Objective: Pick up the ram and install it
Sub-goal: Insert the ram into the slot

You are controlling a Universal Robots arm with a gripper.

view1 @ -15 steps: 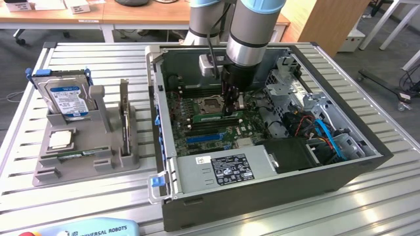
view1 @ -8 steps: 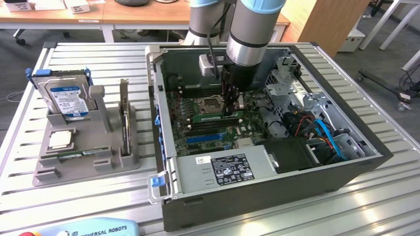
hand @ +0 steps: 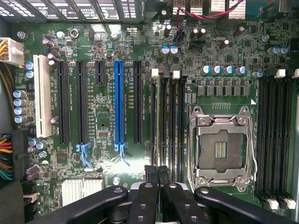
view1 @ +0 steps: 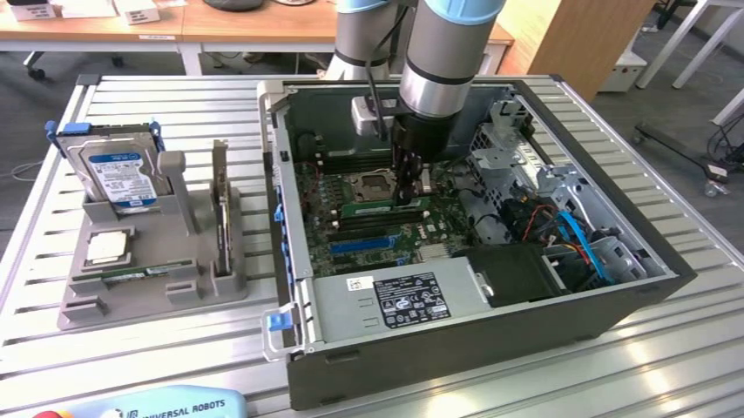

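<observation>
Where end effector clamps, one ram.

Slatted metal table, wooden desks behind, grey floor, perhaps a wheeled stand beyond.

One hard drive, one computer case, one CPU socket.

Open computer case on slatted table — blue-labelled hard drive upright in grey holder beside it.
</observation>
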